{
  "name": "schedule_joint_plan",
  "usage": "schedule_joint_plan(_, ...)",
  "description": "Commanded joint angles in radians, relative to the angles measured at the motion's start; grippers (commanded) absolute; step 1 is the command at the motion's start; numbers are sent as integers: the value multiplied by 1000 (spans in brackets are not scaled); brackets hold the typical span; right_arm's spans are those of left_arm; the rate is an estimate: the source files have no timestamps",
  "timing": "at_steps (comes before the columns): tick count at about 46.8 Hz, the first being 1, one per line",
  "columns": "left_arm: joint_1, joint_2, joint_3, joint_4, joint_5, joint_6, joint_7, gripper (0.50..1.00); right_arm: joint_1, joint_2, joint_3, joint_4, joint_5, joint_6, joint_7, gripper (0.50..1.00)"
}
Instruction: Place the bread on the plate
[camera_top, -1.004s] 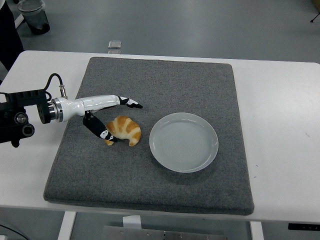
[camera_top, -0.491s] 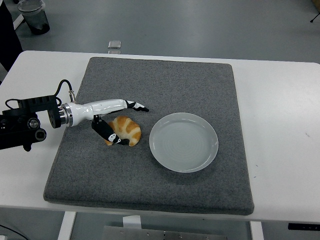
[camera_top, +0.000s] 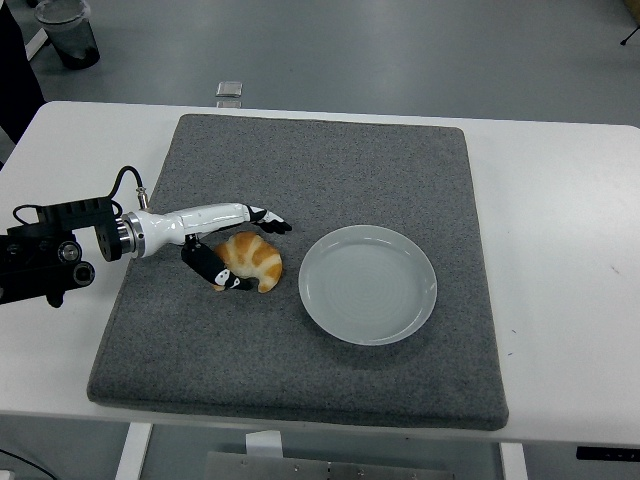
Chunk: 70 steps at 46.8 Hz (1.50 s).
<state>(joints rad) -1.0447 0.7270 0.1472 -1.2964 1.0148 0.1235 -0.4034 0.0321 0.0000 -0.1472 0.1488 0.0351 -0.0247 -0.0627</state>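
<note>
Head view. Bread, a croissant, lies on the grey mat, left of centre, just left of the plate and apart from it. Its long axis runs roughly level from left to right; it curves, both tips turned down toward the near edge, hump facing the far side. Plate is pale, round, resting on the mat with nothing on it.

Left hand comes in from the left over the white surface. Fingers reach over the far side of the bread, thumb against its near left end. Hand part closed around the bread; whether the grip is firm is hard to tell from this height. Bread touches the mat.
</note>
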Motion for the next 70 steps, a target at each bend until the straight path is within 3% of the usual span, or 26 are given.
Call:
schedule_joint_plan(1,2,0,0,0,4,1,-6,787,0,0,0,0,0,0,0,930)
schedule_joint_plan(3,2,0,0,0,5,1,-9,761,0,0,0,0,0,0,0,932)
schedule_joint_plan(5,3,0,2,0,7,1,-11,686,0,0,0,0,0,0,0,930)
schedule_joint_plan(9,3,0,2,0,7,1,-14,613,0,0,0,0,0,0,0,932)
schedule_joint_plan(13,3,2,3,0,7,1,-21,500,-1,0,0,0,0,0,0,930)
schedule_joint_plan(29,-6,11,0,17,7,5,-71,500,-1,0,-2,0,0,0,1,930)
schedule_joint_plan(50,-20,51,-86,65,7,1,-72,500,-5,0,-2,2,0,2,1,930)
schedule_joint_plan(63,-142,147,-95,72,8,-12,-74,500,-5,0,-2,2,0,2,0,930)
schedule_joint_plan(70,-215,163,-92,88,10,-38,-74,500,-5,0,-2,2,0,3,0,930)
